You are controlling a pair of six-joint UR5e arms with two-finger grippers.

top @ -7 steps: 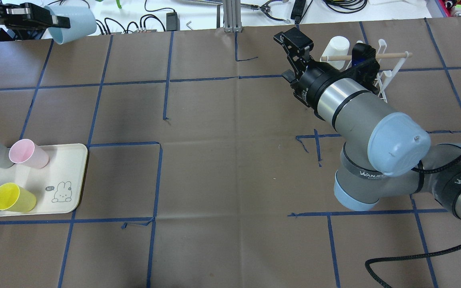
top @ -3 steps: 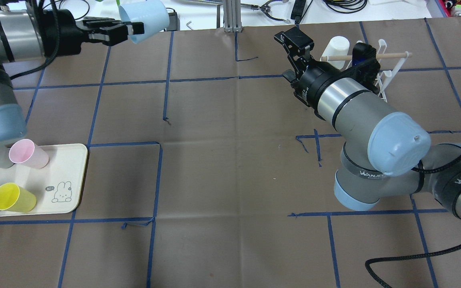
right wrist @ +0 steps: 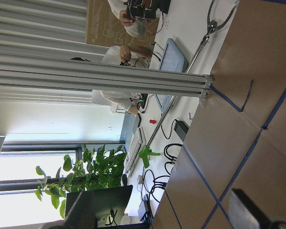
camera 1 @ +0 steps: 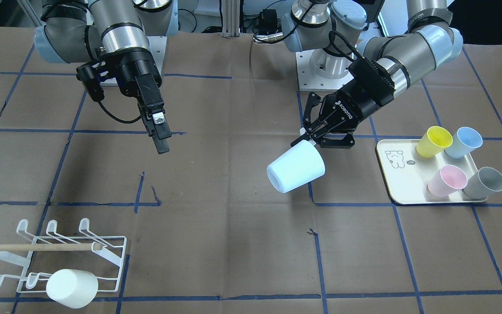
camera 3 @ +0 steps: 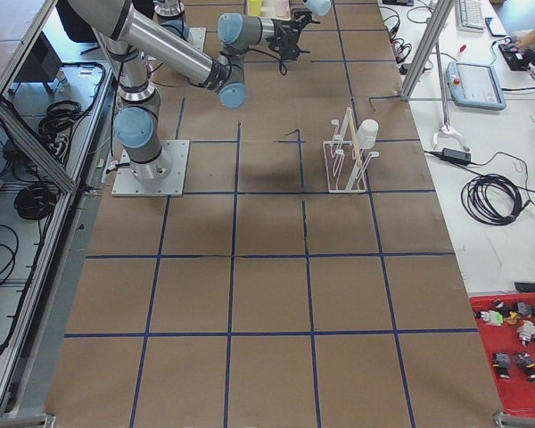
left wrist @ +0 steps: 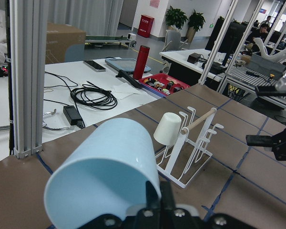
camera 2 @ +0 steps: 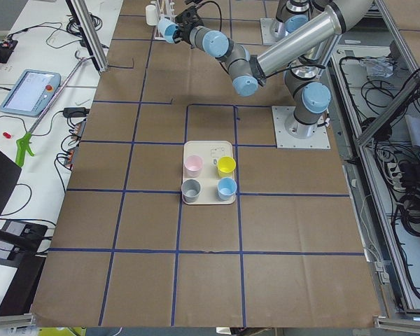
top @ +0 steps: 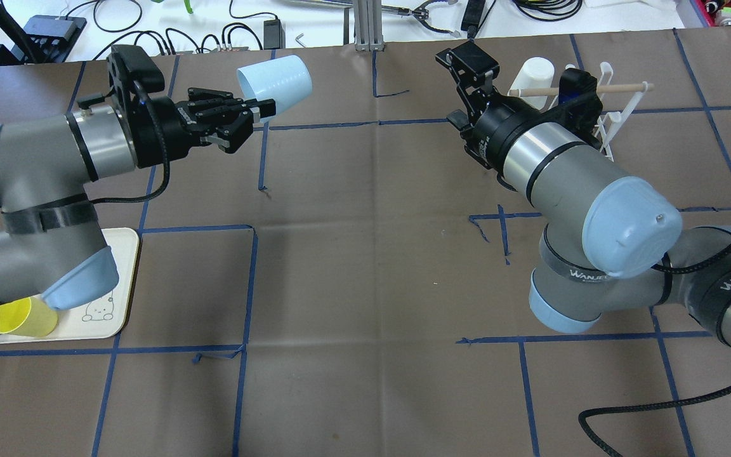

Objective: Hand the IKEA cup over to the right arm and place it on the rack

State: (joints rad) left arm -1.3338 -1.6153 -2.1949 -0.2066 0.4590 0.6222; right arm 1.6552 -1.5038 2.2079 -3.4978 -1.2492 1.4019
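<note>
The left arm (top: 42, 152) stretches out over the far left part of the table. The left gripper (top: 248, 117) pinches the rim of a blue cup (top: 280, 73) held up in the air. The right arm (top: 556, 171) is bent. The right gripper (camera 1: 161, 141) has its fingers wide apart and holds nothing.
</note>
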